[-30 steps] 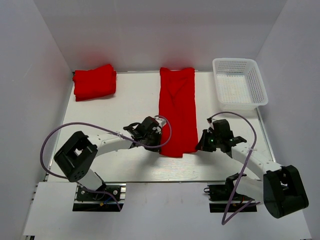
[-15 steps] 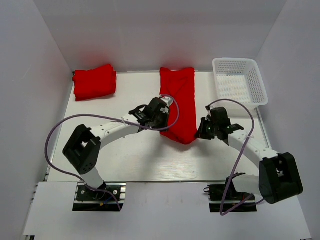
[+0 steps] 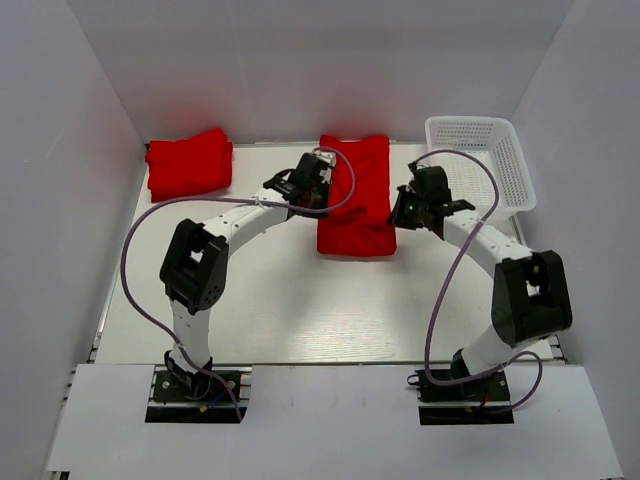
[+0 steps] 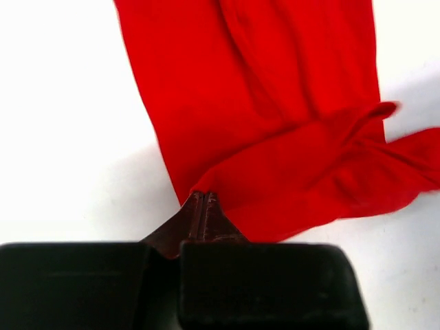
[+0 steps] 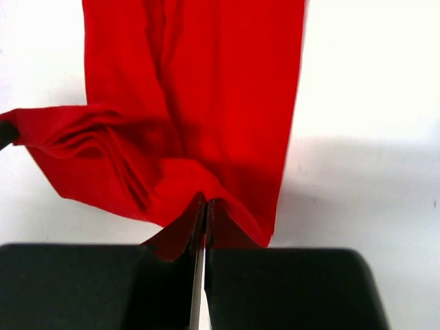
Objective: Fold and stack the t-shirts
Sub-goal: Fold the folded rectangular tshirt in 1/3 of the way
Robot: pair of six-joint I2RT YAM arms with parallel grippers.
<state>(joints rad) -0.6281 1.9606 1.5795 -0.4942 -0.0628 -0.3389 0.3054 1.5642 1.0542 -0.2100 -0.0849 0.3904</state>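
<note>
Table [image 3: 270, 300]: white; folded t-shirts [image 3: 188, 163] upper left.
Left gripper [image 4: 204, 199]: we pinch centre t-shirt [image 3: 355, 215] edge.
Right gripper [image 5: 205, 205]: clamped on same cloth.

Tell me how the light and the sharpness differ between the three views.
Top external: even light, sharp, faint shadows on the table. Left wrist: table washed out white, t-shirt sharp, left gripper nearly black. Right wrist: similar, grey shadow beside the t-shirt.
</note>
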